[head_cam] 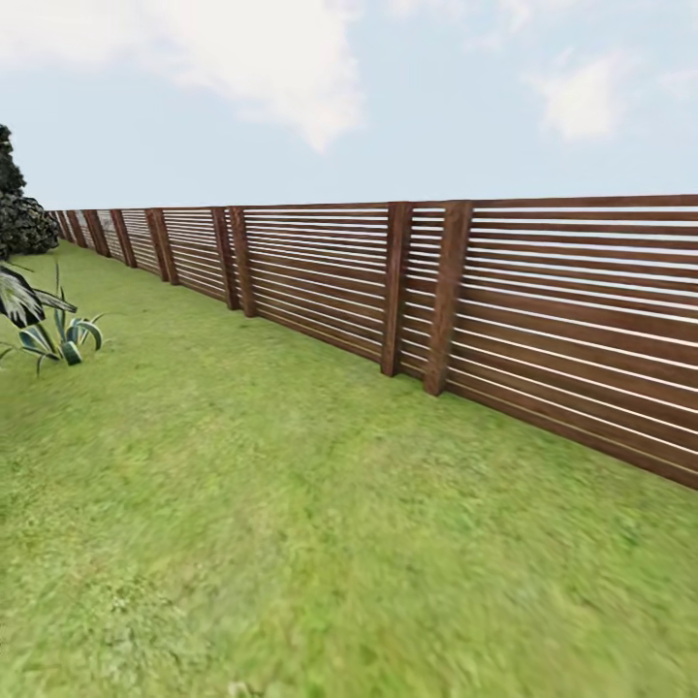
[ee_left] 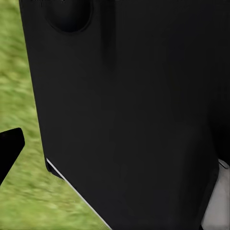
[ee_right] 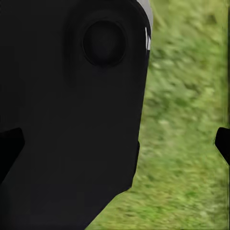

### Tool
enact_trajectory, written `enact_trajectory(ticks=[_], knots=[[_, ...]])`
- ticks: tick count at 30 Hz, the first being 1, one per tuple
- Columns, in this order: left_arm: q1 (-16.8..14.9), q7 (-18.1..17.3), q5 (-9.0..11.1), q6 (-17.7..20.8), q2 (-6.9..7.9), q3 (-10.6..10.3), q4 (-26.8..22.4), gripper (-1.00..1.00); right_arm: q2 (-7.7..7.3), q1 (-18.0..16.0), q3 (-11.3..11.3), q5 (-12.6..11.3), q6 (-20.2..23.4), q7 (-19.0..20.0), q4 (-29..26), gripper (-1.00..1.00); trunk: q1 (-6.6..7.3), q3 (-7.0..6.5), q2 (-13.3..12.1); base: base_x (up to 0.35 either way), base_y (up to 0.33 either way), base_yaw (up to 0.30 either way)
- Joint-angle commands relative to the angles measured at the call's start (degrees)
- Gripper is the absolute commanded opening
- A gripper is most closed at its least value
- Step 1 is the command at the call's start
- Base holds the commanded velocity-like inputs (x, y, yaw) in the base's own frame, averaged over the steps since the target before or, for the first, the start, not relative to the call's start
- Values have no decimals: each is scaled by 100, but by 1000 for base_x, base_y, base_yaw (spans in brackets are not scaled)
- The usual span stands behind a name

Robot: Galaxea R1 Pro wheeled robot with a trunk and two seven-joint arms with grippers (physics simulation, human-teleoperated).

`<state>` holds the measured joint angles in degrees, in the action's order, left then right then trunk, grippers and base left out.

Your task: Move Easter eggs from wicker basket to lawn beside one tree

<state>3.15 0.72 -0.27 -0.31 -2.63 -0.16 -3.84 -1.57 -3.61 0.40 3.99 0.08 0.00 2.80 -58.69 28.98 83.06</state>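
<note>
The lawn spreads bright green and mottled across the head view, its near part blurred. The Easter eggs and the wicker basket are out of view. In the left wrist view my left gripper hangs beside a black part of my own body, with one dark fingertip over grass at the frame's edge. My right gripper is open, its fingertips far apart and nothing held between them. Behind it are the black body and grass.
A brown horizontal-slat wooden fence runs from the far left to the near right along the lawn's edge. A small spiky green-white plant grows at the left. A dark bushy conifer stands behind it.
</note>
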Motion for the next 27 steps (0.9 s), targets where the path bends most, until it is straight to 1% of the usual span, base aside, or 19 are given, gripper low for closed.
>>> enact_trajectory(ticks=[1, 14, 22, 27], knots=[[7, 8, -3, -4, -1, -2, -11, 100, -1, -8, 3, 41, 1, 0, 11, 100, -4, 4, 2, 336, 0, 159], [7, 8, 1, -5, -1, -2, -10, 100, -1, -8, 0, 41, 1, 0, 11, 100, -4, 4, 2, 336, 0, 29], [7, 8, 1, -4, -1, -2, -10, 100, -1, -8, 3, 42, 1, 0, 11, 100, -4, 4, 2, 336, 0, 214], [7, 8, 1, -5, -1, -1, -12, 100, -1, -8, -1, 41, 1, 0, 11, 100, -4, 4, 2, 336, 0, 52]])
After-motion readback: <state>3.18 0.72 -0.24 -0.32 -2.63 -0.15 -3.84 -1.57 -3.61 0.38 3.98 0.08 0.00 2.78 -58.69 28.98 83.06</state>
